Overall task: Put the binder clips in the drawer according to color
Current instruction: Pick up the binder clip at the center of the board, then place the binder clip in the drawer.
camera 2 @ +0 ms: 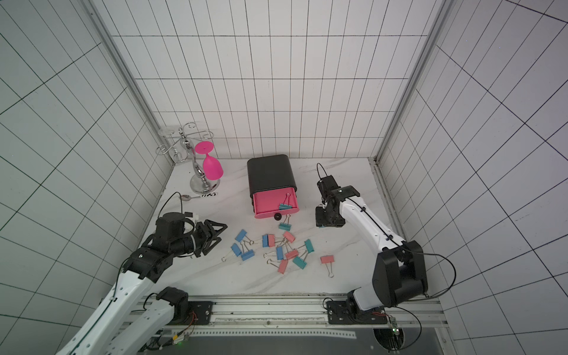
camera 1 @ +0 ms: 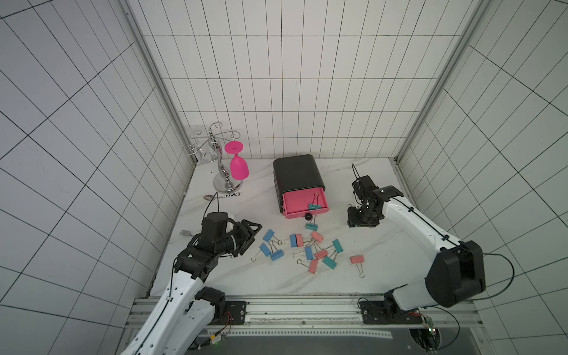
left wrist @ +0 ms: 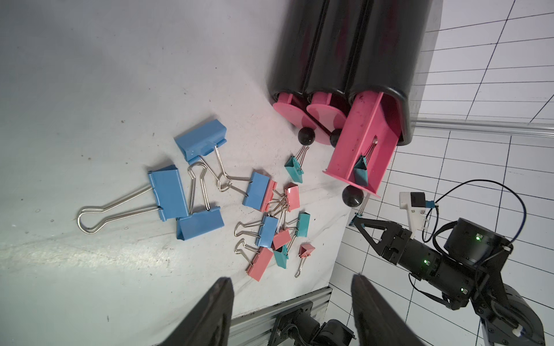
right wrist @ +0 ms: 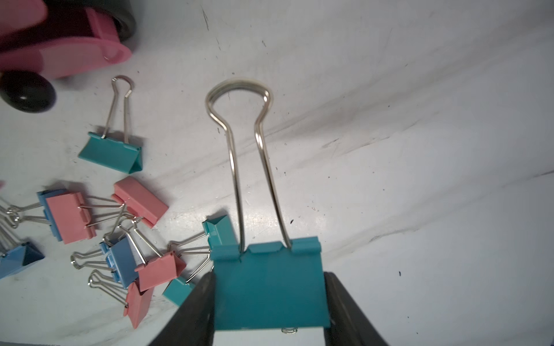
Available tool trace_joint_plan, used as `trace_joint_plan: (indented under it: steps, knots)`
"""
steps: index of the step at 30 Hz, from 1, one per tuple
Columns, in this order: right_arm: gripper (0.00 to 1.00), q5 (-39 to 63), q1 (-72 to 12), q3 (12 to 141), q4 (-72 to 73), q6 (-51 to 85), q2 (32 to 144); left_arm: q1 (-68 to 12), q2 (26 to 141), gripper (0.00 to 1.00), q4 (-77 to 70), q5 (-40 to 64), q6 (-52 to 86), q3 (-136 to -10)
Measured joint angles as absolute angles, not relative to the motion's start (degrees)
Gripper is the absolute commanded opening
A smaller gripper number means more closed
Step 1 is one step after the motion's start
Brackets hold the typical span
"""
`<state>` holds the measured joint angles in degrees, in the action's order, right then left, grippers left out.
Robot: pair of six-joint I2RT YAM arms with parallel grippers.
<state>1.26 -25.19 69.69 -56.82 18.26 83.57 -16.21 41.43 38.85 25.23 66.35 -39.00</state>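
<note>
The drawer (camera 1: 297,173) is a black chest whose top pink drawer (camera 1: 292,203) is pulled out, with one teal binder clip (camera 1: 314,206) lying inside; its two lower drawers (left wrist: 302,113) are closed. Several blue, salmon and teal binder clips (camera 1: 307,249) lie scattered on the table in front of it, and one salmon clip (camera 1: 357,259) lies apart to the right. My right gripper (right wrist: 269,311) is shut on a teal clip (right wrist: 268,287), pointing down well above the table to the right of the chest (camera 1: 361,225). My left gripper (left wrist: 292,281) is open and empty, left of the pile (camera 1: 255,229).
A silver glass rack (camera 1: 226,181) with a hanging pink goblet (camera 1: 238,167) stands at the back left. A spoon (camera 1: 209,197) and a fork (camera 1: 186,233) lie near the left wall. An aluminium rail (camera 1: 301,299) runs along the table's front edge.
</note>
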Motion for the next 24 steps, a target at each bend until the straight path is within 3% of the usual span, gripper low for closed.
trace_joint_plan:
  steps: [9, 24]
  knots:
    - [0.43, 2.55, -32.49, 82.96, -60.47, 19.57, 83.22, -16.99, 50.19, 0.66, 34.52, 26.09, 65.54, -46.37]
    - [0.43, 2.55, -41.91, 101.73, -64.4, 19.84, 97.36, -18.76, 58.19, 0.66, 30.52, 27.07, 64.75, -51.22]
